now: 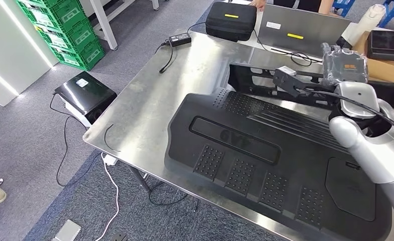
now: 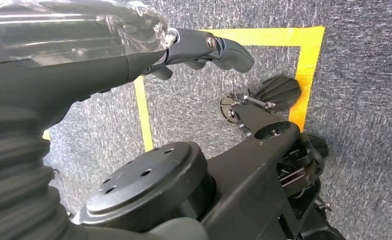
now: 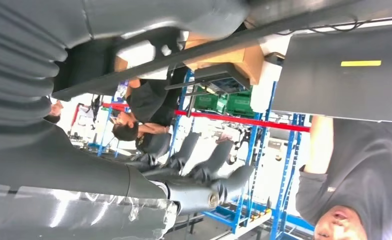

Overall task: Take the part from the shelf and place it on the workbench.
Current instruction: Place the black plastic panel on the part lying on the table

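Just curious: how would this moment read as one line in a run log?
part: lying on workbench | right hand: open, holds nothing | left hand: hanging over floor, holds nothing

The right arm [image 1: 370,145] comes in from the near right and bends up toward the far right, its silver forearm ending in a wrist wrapped in clear film. The right hand [image 3: 203,170] is empty, its dark fingers [image 3: 218,155] stretched out and slightly apart. The left hand [image 2: 203,52] hangs low, pointing down, fingers stretched out and holding nothing.
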